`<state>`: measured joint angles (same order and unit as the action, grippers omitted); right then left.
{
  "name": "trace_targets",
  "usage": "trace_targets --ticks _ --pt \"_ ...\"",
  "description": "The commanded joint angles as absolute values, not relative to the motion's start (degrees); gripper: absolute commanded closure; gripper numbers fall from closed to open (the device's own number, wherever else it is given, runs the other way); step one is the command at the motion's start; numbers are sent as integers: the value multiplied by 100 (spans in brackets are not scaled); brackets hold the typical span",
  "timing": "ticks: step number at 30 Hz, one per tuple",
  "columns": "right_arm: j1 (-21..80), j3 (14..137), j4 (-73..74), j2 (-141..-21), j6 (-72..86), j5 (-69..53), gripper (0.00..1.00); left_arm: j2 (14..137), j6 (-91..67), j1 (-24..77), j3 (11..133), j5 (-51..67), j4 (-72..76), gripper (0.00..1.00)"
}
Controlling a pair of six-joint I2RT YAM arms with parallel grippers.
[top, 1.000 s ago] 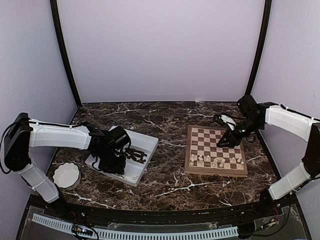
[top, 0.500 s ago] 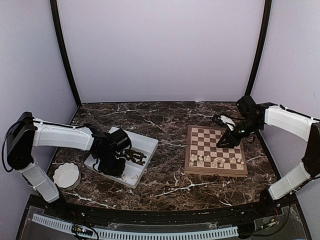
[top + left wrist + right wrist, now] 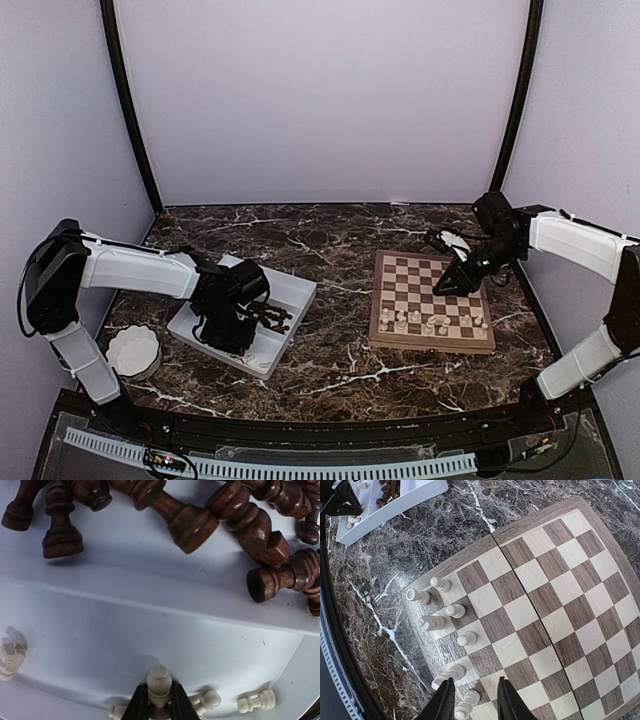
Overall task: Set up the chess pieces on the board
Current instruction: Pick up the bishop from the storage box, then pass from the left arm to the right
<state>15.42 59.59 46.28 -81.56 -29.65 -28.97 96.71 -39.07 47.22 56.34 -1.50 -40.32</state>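
Note:
My left gripper (image 3: 159, 705) is down in the white tray (image 3: 150, 630), shut on a cream pawn (image 3: 159, 681) that stands between its black fingers. More cream pieces (image 3: 256, 701) lie beside it, and several dark brown pieces (image 3: 190, 522) lie in the tray's other compartment. In the top view this gripper (image 3: 232, 325) is at the tray's near side. The board (image 3: 378, 300) carries several cream pieces (image 3: 430, 322) along its near rows. My right gripper (image 3: 447, 283) hovers open over the board (image 3: 560, 610) with nothing held; cream pieces (image 3: 455, 611) stand below it.
A white scalloped bowl (image 3: 133, 350) sits at the near left, beside the left arm. The white tray (image 3: 292, 284) lies left of the board on the dark marble table (image 3: 330, 360). Black frame posts stand at both back corners.
The left gripper's fingers have closed on the cream pawn, and the left arm has shifted slightly within the tray. The right arm has barely moved.

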Motion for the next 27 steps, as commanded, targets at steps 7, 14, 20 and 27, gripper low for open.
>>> trace_targets --ticks 7,14,20,27 --pt "1859 6769 4628 -8469 -2944 -3305 70 8935 -2315 4753 5720 -593 -3470 95" --pt "2502 7653 4589 -8916 -2586 -4335 68 7145 -1294 4781 4341 274 -1399 94" --pt "3001 8536 4480 -9892 -2121 -4843 68 6565 -943 4790 3963 424 -742 96" --pt "3913 10006 4792 -11320 -1550 -5820 65 6811 -707 4988 4237 848 -518 96"
